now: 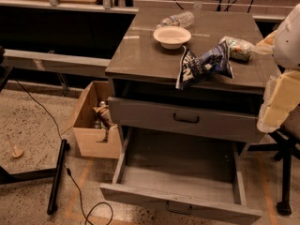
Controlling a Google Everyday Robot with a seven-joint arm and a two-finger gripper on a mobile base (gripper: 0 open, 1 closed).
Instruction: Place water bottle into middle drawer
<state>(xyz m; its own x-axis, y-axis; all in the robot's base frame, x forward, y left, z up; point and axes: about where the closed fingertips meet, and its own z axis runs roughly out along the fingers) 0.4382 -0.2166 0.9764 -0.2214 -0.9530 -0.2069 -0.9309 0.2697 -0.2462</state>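
Observation:
The water bottle [178, 19] is clear and ribbed and lies on its side at the back of the cabinet top, just behind a white bowl [172, 35]. The middle drawer [180, 184] is pulled far out below, and its long flat tray holds nothing. It has a shallow front panel and a small dark handle [178, 209]. My gripper [277, 100] shows as pale cream parts under the white arm shell [288, 32] at the right edge. It is beside the cabinet's right front corner, well apart from the bottle, and nothing shows in it.
A dark blue snack bag [204, 64] hangs over the top's front edge. A greenish-white foil packet [238, 48] lies at the right. The upper drawer with the taller panel [186, 118] is only slightly out. A cardboard box [93, 125] and a cable [70, 177] lie on the floor at the left.

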